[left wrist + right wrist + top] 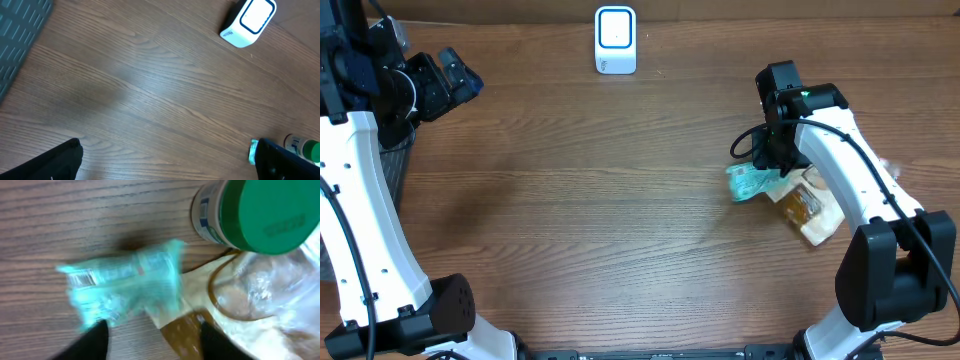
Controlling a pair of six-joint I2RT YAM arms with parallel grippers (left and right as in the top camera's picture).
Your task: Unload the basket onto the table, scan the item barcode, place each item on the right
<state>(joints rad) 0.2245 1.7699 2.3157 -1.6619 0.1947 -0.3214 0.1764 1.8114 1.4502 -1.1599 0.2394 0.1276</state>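
Observation:
The item, a crumpled teal packet (750, 183), is falling from my right gripper to the wooden table at the right, blurred in the right wrist view (125, 282). My right gripper (767, 160) hovers right over it. Its jaws (152, 327) are open, with only table and a package edge between the fingers; the teal packet is just past the fingertips. No barcode can be made out on it. The white scanner (615, 40) stands upright at the far middle of the table, also seen by the left wrist (248, 22). My left gripper (450, 80) is open and empty at the far left (165, 170).
A green-lidded bottle (250, 210) and a clear-and-beige food package (810, 210) lie to the right of the teal packet. A dark grey bin (395, 160) stands at the table's left edge.

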